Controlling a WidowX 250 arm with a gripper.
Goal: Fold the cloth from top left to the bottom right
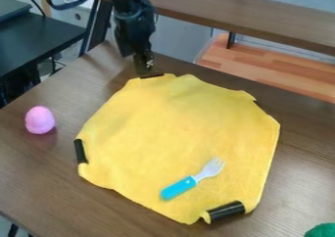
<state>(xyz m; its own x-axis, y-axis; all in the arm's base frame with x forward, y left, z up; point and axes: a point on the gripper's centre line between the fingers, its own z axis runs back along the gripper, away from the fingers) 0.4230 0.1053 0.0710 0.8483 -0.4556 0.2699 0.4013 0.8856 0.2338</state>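
On the table (pixel 39 182), a yellow cloth (pixel 157 123) lay beneath a fork (pixel 180 187).
By the cloth's top edge hung the tool (pixel 144 65); whether open or closed, I could not tell.

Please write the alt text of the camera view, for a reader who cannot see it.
A yellow cloth lies spread on a table, with the robot's black gripper by its top edge. A blue-handled fork lies on the cloth's lower part; a pink egg is at left, something green at lower right.
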